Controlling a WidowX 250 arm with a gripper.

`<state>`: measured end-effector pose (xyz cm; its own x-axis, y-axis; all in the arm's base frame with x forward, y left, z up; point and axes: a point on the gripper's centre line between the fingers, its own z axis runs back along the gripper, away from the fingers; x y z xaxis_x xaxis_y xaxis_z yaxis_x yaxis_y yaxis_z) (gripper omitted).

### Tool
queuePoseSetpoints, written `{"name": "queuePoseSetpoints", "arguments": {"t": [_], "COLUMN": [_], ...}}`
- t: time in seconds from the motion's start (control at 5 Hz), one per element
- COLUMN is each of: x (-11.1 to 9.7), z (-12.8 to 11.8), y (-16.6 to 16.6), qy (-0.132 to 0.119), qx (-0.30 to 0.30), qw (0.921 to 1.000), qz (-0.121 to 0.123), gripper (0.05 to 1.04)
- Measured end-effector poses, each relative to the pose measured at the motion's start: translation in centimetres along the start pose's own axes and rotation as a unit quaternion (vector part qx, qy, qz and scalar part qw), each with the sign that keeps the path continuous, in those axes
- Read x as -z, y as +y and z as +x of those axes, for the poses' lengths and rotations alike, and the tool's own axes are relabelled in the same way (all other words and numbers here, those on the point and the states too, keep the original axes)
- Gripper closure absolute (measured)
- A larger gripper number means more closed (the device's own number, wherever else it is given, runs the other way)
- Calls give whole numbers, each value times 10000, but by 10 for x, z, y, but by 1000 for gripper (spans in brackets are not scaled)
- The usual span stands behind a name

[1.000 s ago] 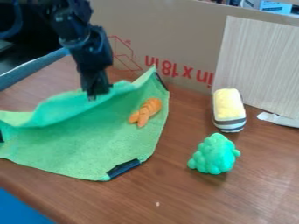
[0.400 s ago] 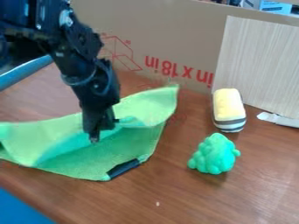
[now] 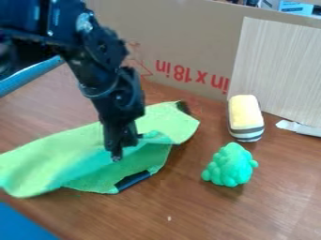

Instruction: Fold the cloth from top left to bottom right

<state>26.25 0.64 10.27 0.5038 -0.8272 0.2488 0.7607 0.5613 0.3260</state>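
The gripper (image 3: 119, 152) hangs over the middle of the green cloth (image 3: 69, 152), pointing down, its tips against a gathered part of the fabric. The cloth's back part is folded over toward the front, so a lighter layer lies across much of it. Beneath, the lower layer shows at the front, with a black clip (image 3: 132, 180) on its edge. A dark corner piece (image 3: 182, 107) shows at the cloth's back right. The orange toy is hidden.
Right of the cloth, a green broccoli-like toy (image 3: 230, 165) stands on the brown table (image 3: 219, 213). Behind it lies a yellow, striped block-like toy (image 3: 246, 118). A cardboard wall (image 3: 182, 33) and a pale board (image 3: 279, 70) border the back.
The gripper has moved forward and to the right, and the cloth's back edge has come along with it, folding over the front part. The orange toy has become covered.
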Motion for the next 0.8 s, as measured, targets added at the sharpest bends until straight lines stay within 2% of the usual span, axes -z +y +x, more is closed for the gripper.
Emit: {"name": "queuePoseSetpoints", "arguments": {"t": [0.2,0.4,0.6,0.8], "x": [9,15,14,7], "z": [-3,-4,-5,-2], "y": [-5,-6,-2,2], "qy": [187,90,-188,-450], "qx": [-241,-377,-641,-735], "qw": [9994,9975,9912,9843], "qz": [-152,-586,-1144,-1542], "gripper": [836,593,260,86]}}
